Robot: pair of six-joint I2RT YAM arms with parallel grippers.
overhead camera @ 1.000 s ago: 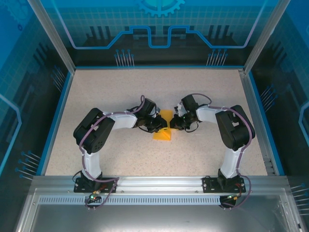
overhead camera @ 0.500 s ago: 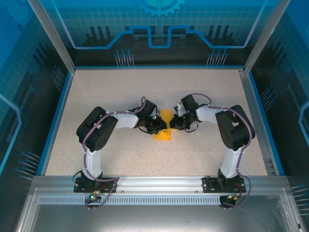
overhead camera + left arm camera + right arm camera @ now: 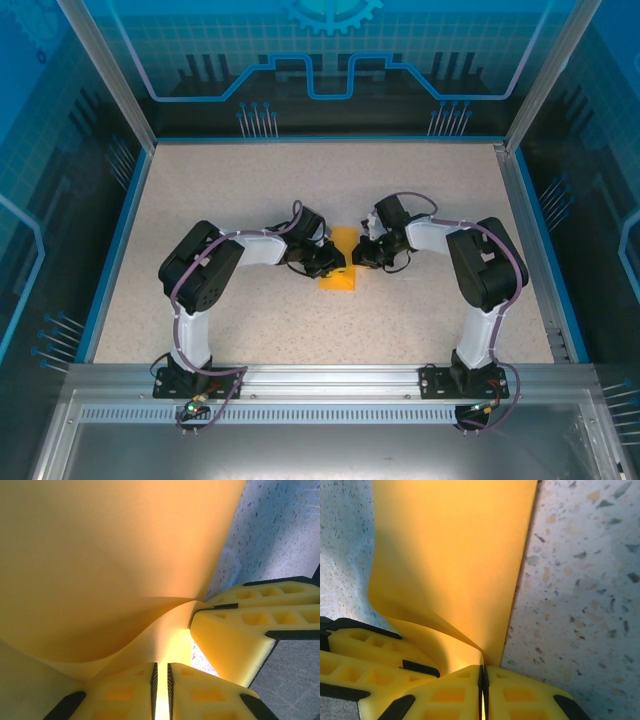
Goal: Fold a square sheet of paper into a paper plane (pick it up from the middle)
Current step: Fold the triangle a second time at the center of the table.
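Observation:
The orange-yellow square sheet of paper [image 3: 337,281] lies mid-table, flanked by both grippers and bulging upward between the arms. My left gripper [image 3: 329,263] is closing on its left side. In the left wrist view its yellow fingers [image 3: 125,695] close on a fold of the curved sheet [image 3: 110,555]. My right gripper [image 3: 361,256] is at the right side. In the right wrist view that gripper [image 3: 482,685] is slightly open at the paper's edge [image 3: 450,555]. Each wrist view shows the other gripper's fingers close by. The paper plane is not folded yet.
The speckled table [image 3: 250,190] is bounded by blue rails and clear walls [image 3: 120,200]. Both arm bases sit on the aluminium rail [image 3: 320,380] at the near edge. The two grippers are almost touching at the centre.
A second ago the left arm's elbow shifted slightly right and its gripper pressed in closer to the paper. Over the last half second nothing has visibly moved.

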